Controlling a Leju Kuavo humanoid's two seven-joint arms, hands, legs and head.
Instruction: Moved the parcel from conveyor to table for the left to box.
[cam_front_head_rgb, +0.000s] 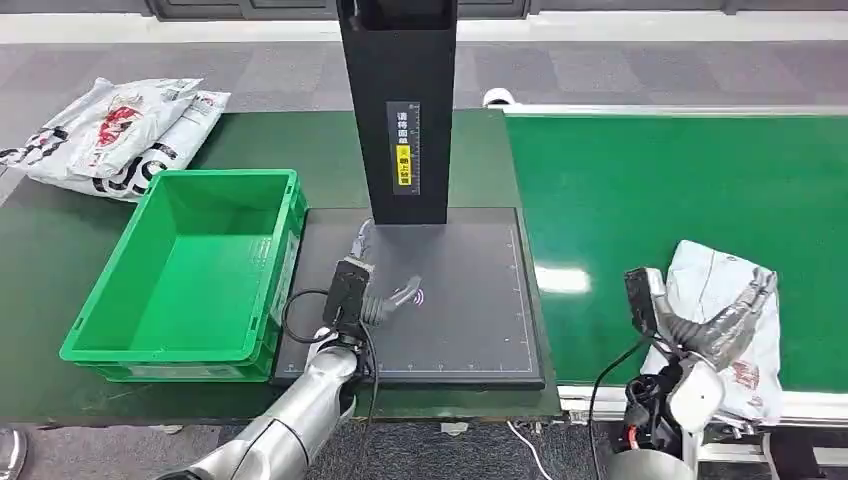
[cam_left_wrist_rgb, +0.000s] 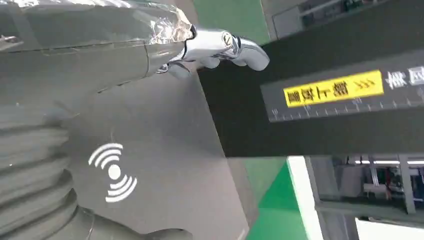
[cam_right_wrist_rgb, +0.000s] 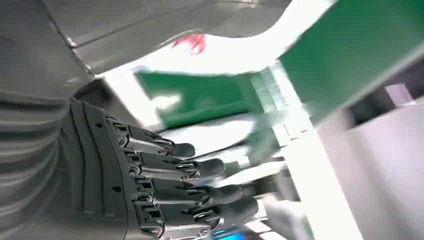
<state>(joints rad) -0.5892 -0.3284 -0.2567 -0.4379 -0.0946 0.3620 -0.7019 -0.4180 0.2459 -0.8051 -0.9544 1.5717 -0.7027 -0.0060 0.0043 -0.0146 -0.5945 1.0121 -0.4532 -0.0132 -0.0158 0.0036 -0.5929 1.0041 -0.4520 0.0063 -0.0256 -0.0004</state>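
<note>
**A:** Where's your parcel (cam_front_head_rgb: 725, 300) right now?

**B:** On the green conveyor belt (cam_front_head_rgb: 680, 190), at its near edge on the right side, and your right hand (cam_front_head_rgb: 722, 322) is in the air above it. In the head view the fingers are held out above the bag; in the right wrist view they are stretched out straight, and though the picture is blurred, you can tell that they have not closed on it.

**A:** How will it behave when you lift?

**B:** It's a soft white poly mailer, crumpled, with a red print. Judge it light and floppy, with a slick film skin. It will sag from wherever you hold it, and a flat press from above may simply slide off. Gather a fold of the film near the middle, over whatever bulk is inside (the loose corners would only stretch and slip).

**A:** And the other side?

**B:** Your left hand (cam_front_head_rgb: 385, 300) hovers over the dark scanner pad (cam_front_head_rgb: 470, 330) on the bench, fingers apart, holding nothing, just beside the black scanner column (cam_front_head_rgb: 400, 110). The green crate (cam_front_head_rgb: 120, 330) sits beside the pad with nothing in it, and more mailers (cam_front_head_rgb: 110, 135) lie beyond it.

**A:** So where do you set it down?

**B:** On the pad, within the left hand's reach, laid flat so it doesn't bunch.
</note>
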